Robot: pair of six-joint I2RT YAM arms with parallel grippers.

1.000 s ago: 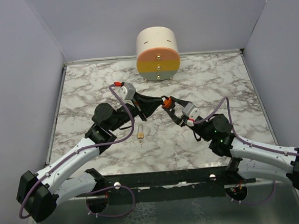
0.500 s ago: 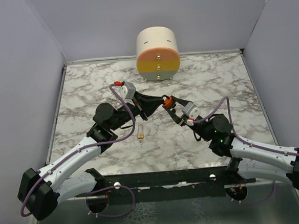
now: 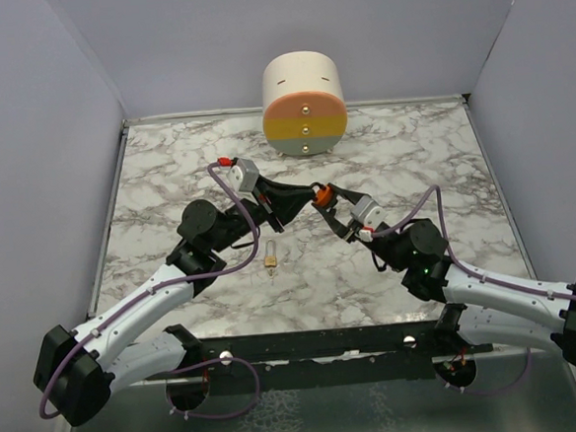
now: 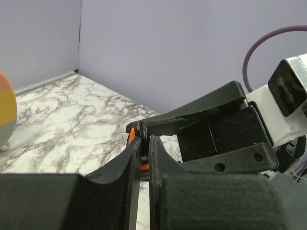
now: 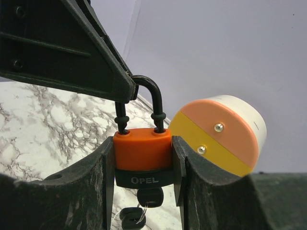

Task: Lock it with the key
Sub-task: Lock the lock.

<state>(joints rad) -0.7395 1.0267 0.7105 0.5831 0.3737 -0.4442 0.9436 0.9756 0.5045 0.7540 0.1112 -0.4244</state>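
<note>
both gripper tips have stayed in place since a second ago, still pressed together. the right gripper (image 3: 326,199) is closed tight on the orange padlock (image 5: 142,149) — one finger on each side. the left gripper (image 4: 144,143) is almost shut, pinching the black loop (image 5: 154,96) on top of the lock. the key (image 5: 150,195) sticks out of the lock's underside, just below the right fingers, at the far end from the left gripper. a second key (image 5: 132,219) dangles under it. a small brass padlock (image 3: 270,261) lies alone on the marble table (image 3: 166,165) — apart from both grippers.
</note>
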